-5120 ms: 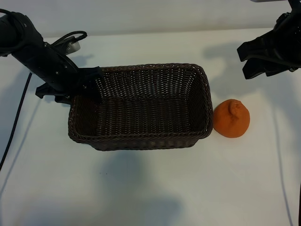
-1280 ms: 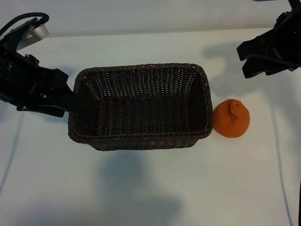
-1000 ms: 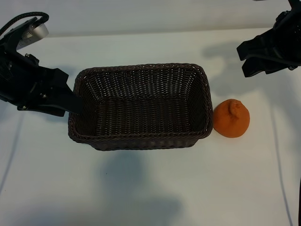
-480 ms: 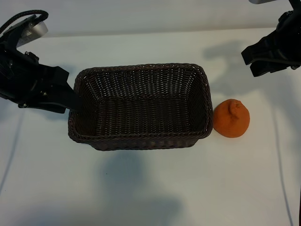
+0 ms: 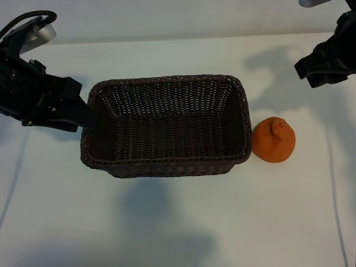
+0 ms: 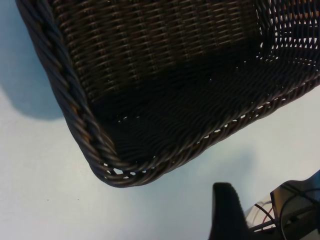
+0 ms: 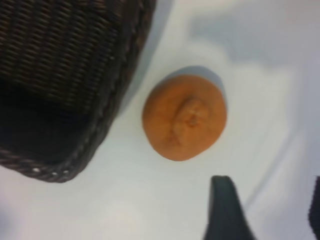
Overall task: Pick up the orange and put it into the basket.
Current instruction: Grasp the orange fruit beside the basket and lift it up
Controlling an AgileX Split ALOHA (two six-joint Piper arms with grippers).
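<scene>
The orange lies on the white table, right against the right end of the dark woven basket, with its knobby stem end up. It also shows in the right wrist view as the orange beside the basket's corner. My right gripper hangs high at the far right, behind the orange and apart from it. It is open with nothing between its fingers. My left gripper stands open just outside the basket's left end. One finger shows there, clear of the basket's corner.
The basket has nothing in it. Bare white table lies in front of the basket and round the orange. A faint thin shadow runs down the table's left side.
My right gripper has drifted right and back, toward the picture's edge. The left gripper has risen and moved away from the basket. Orange and basket lie as before.
</scene>
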